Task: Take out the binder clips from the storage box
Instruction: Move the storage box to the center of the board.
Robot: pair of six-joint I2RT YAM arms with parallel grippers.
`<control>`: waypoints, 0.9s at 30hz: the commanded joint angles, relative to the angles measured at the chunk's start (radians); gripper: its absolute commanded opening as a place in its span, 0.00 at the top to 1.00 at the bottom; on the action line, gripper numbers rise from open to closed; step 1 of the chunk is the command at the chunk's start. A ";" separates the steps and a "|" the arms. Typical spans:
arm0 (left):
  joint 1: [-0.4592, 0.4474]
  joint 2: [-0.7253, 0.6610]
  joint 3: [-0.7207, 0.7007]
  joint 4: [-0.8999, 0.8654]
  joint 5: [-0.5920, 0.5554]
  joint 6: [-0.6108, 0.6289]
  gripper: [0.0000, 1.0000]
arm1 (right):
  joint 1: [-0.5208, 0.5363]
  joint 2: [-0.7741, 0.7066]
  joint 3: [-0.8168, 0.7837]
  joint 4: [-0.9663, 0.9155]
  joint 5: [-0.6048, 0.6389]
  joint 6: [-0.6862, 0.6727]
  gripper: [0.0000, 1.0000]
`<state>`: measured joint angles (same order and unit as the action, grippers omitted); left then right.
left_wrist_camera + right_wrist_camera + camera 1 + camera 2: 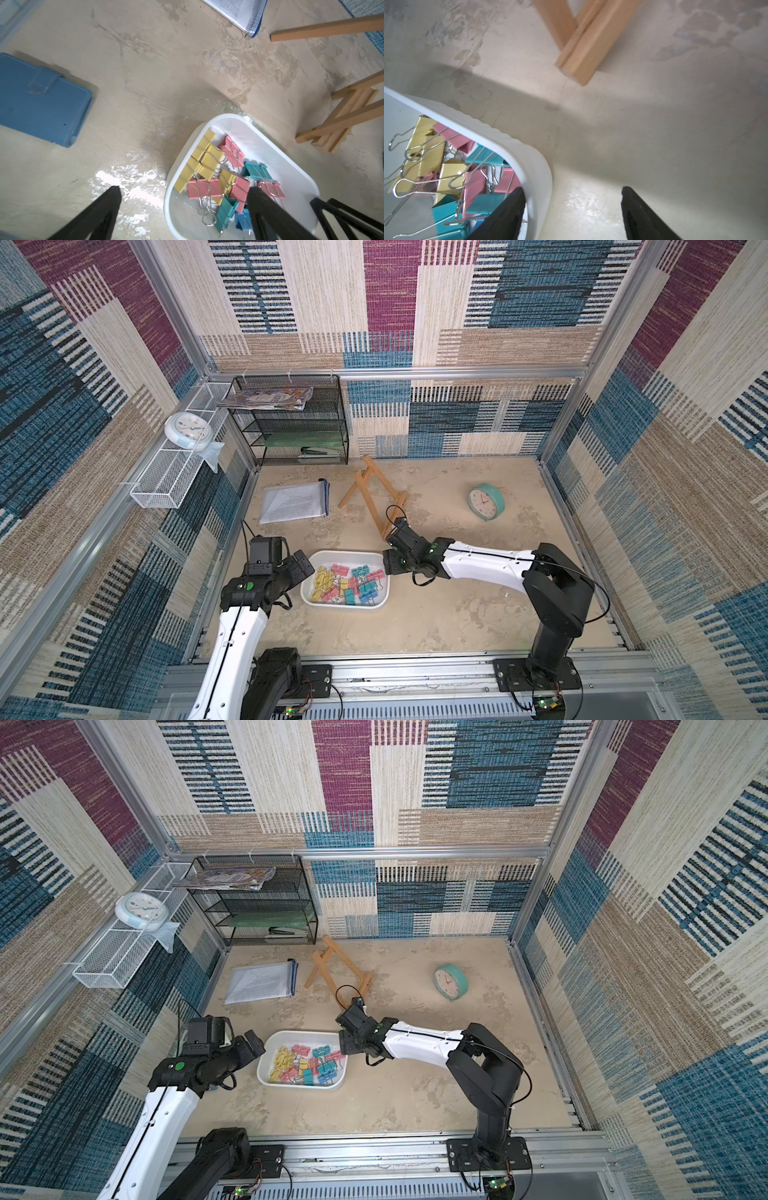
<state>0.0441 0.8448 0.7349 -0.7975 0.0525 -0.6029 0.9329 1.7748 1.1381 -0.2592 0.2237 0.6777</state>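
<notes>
box [322, 559] sits near centre, clips [345, 585] piled inside. left gripper [305, 568] hangs over its left rim, jaws wide apart. right gripper [386, 566] straddles its far right corner, jaws apart too.

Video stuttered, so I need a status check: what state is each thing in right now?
storage box, upright on the table, clips inside.
binder clips, piled in the box, none gripped.
left gripper, open, empty, spanning the box's edge.
right gripper, open, empty, spanning its other side.
wooden easel, standing.
teal clock, standing.
blue wallet, shut, lying flat.
</notes>
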 commanded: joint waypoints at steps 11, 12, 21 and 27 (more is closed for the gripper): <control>-0.149 0.199 -0.026 0.229 0.263 -0.057 0.01 | -0.160 -0.227 -0.201 0.167 -0.113 0.060 0.21; -0.162 0.214 -0.026 0.244 0.262 -0.066 0.01 | -0.166 -0.239 -0.212 0.181 -0.144 0.067 0.21; -0.215 0.347 0.001 0.306 0.254 -0.087 0.04 | -0.170 -0.211 -0.265 0.304 -0.414 0.200 0.23; -0.286 0.380 0.009 0.319 0.242 -0.110 0.04 | -0.173 -0.138 -0.225 0.262 -0.443 0.187 0.23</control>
<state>-0.2214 1.2190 0.7376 -0.5022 0.2913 -0.6941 0.7601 1.6283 0.9016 -0.0059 -0.1833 0.8490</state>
